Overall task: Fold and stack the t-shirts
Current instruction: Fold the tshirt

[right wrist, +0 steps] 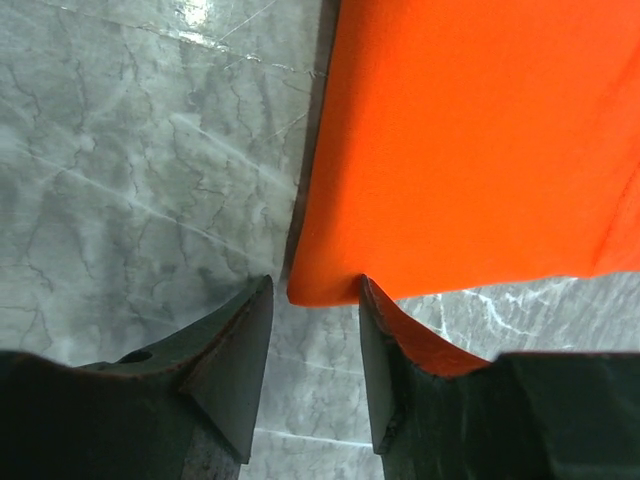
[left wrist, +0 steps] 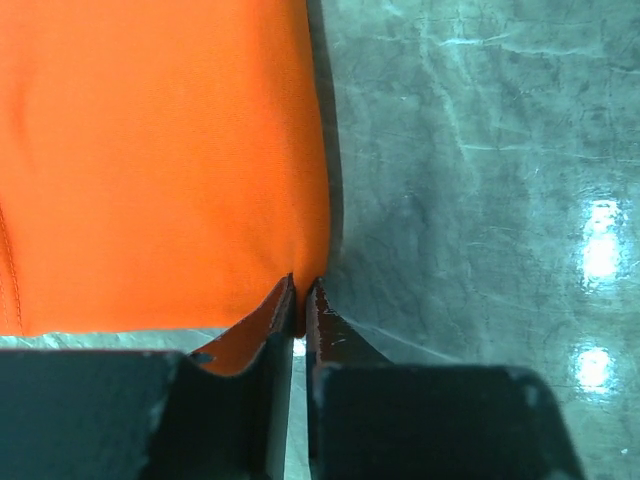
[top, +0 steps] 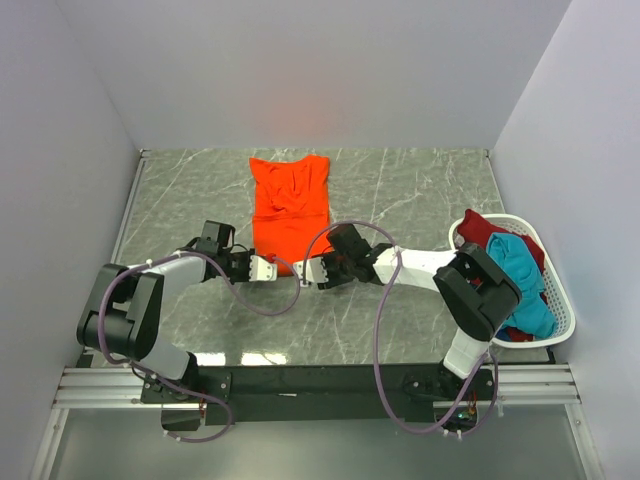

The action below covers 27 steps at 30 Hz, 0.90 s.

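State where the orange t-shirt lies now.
Top view: the orange t-shirt lies flat mid-table, left of the white basket, its near corners at the left gripper and right gripper.

A t-shirt (top: 290,205) lies flat mid-bench (top: 420,200), the left gripper (top: 266,268) and right gripper (top: 306,272) at its near corners. A basket (top: 565,315) holding shirts (top: 515,265) stands far right.

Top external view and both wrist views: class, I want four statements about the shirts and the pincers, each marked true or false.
1. The orange t-shirt lies on the table. True.
2. The left pincer is wide open. False: it is shut on the orange t-shirt's near corner.
3. The right pincer is open, with a shirt corner between its fingers. True.
4. The basket is empty. False: it holds a dark red shirt and a teal shirt.
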Each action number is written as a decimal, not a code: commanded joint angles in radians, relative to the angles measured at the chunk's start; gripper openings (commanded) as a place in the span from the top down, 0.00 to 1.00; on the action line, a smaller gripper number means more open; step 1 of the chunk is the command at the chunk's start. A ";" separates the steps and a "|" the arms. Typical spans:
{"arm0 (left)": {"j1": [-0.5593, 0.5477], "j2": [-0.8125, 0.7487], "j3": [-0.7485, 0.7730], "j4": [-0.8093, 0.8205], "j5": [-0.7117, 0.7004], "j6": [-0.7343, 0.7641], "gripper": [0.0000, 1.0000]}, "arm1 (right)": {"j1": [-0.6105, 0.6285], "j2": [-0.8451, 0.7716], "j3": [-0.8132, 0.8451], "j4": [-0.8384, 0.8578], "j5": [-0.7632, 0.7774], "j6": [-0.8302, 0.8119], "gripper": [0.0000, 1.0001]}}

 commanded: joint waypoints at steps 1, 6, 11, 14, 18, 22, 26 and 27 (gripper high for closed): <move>-0.006 0.010 0.026 -0.027 0.002 0.017 0.89 | 0.008 0.000 0.004 -0.026 0.008 0.036 0.53; -0.006 0.004 0.019 -0.015 0.004 0.008 0.92 | 0.006 0.050 0.058 -0.036 0.029 0.053 0.71; -0.005 0.013 0.054 -0.016 0.021 -0.087 0.99 | 0.001 0.042 0.077 -0.042 0.029 0.100 1.00; 0.008 0.001 0.080 -0.031 0.048 -0.119 0.99 | -0.021 0.022 0.103 -0.076 0.011 0.132 1.00; 0.043 -0.040 0.144 -0.088 0.084 -0.178 0.99 | -0.048 -0.050 0.133 -0.124 -0.011 0.192 1.00; 0.049 -0.083 0.184 -0.143 0.096 -0.213 0.99 | -0.055 -0.113 0.159 -0.174 -0.022 0.224 1.00; 0.048 -0.140 0.177 -0.226 0.094 -0.184 0.99 | -0.058 -0.138 0.202 -0.246 -0.031 0.290 1.00; 0.046 -0.166 0.177 -0.252 0.097 -0.176 0.99 | -0.057 -0.160 0.202 -0.256 -0.034 0.297 1.00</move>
